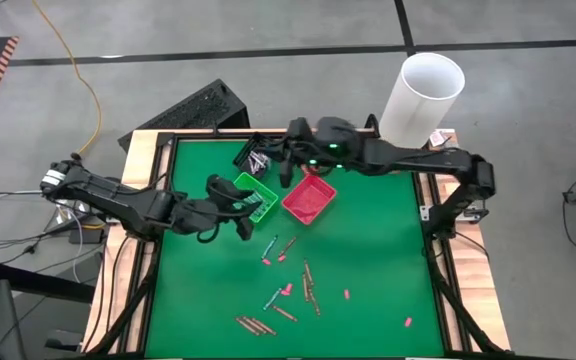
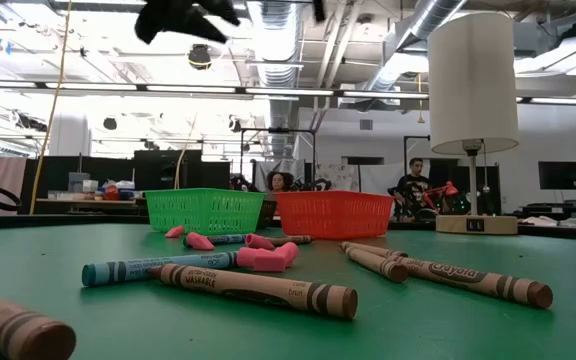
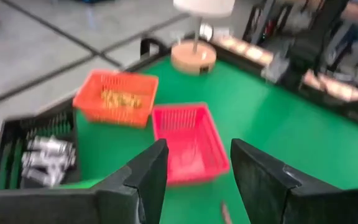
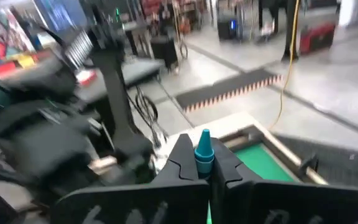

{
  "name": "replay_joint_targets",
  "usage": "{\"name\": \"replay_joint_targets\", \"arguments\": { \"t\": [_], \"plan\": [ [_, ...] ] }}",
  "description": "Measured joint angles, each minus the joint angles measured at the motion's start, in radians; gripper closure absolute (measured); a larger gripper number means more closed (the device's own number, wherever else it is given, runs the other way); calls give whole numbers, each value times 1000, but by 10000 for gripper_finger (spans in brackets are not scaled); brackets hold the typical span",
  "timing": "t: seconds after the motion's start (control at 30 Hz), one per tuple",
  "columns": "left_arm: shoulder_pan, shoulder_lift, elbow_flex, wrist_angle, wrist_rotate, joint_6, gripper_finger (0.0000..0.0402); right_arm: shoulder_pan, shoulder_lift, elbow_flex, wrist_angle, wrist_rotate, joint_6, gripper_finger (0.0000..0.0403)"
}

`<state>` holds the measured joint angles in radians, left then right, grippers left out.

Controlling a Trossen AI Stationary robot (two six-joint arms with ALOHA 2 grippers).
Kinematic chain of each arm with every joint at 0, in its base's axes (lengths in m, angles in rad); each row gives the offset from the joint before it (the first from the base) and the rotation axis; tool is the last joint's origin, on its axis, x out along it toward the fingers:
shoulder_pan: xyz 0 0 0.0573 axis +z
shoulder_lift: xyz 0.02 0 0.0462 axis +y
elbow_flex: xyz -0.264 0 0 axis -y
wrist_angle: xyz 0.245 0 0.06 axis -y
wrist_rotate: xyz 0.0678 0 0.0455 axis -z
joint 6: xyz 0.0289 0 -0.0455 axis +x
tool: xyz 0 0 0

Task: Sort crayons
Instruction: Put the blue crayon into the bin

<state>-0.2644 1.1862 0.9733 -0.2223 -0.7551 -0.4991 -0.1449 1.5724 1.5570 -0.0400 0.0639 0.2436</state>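
Several crayons [image 1: 308, 285] lie loose on the green table's near half, with brown and blue ones close by in the low view [image 2: 253, 285]. My right gripper [image 1: 286, 160] hangs over the far middle, by the black basket [image 1: 256, 158] of grey crayons [image 3: 45, 158], and is shut on a blue crayon [image 4: 204, 152]. My left gripper [image 3: 194, 174] stands open and holds nothing, above the green basket [image 1: 255, 197]. An orange basket [image 3: 117, 96] holds yellow crayons. The pink-red basket [image 1: 308, 197] stands beside the green one. My right gripper pinches the blue crayon between its two fingers, and the crayon lies along them. The crayon's pointed tip [image 4: 204, 142] sticks out past the fingertips. The crayon is lifted clear of the table. The fingers hide the rest of its length.
A tall white cylinder [image 1: 430, 95] stands at the far right corner on a round base [image 3: 193, 57]. Small pink bits [image 1: 346, 294] lie among the loose crayons. A dark wedge-shaped box rests beyond the far left edge. People sit in the room behind the table [image 2: 413, 185].
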Motion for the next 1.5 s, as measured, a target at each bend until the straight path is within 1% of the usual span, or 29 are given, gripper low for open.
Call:
{"name": "replay_joint_targets", "arguments": {
  "t": [0.07, 0.13, 0.23, 0.33, 0.47, 0.63, 0.73, 0.9, 1.1, 1.2, 1.33, 1.43, 1.47, 1.5],
  "plan": [
    [-15, -31, 0, -87, 17, -38, 237, -25, 47, -1, 0, -34, 18, 402],
    [-36, -69, 0, -160, 12, -74, 237, -49, 94, -2, 21, -90, 56, 402],
    [-73, -135, 0, -256, -31, -129, 237, -78, 170, -2, 69, -168, 111, 402],
    [-107, -188, 0, -335, -86, -169, 237, -91, 257, -2, 115, -209, 155, 403],
    [-128, -236, 0, -403, -137, -199, 237, -98, 365, -2, 157, -243, 203, 402],
    [-131, -257, 0, -452, -146, -229, 237, -96, 471, -2, 167, -251, 255, 402],
    [-132, -257, 0, -460, -141, -238, 237, -96, 511, -2, 180, -251, 269, 391],
    [-133, -257, 0, -481, -140, -249, 237, -96, 543, -2, 181, -251, 272, 345],
    [-133, -257, 0, -488, -139, -250, 237, -100, 541, -1, 179, -256, 249, 292],
    [-132, -257, 0, -490, -125, -249, 237, -109, 537, 1, 179, -316, 258, 271],
    [-133, -251, 0, -516, -65, -246, 237, -135, 501, 46, 151, -431, 264, 258],
    [-134, -231, 0, -538, -20, -249, 237, -158, 438, 72, 81, -461, 252, 257],
    [-134, -224, 0, -532, -6, -253, 237, -164, 416, 84, 85, -460, 240, 258],
    [-135, -212, 0, -531, 4, -257, 237, -173, 380, 84, 49, -459, 222, 260]
  ]
}}
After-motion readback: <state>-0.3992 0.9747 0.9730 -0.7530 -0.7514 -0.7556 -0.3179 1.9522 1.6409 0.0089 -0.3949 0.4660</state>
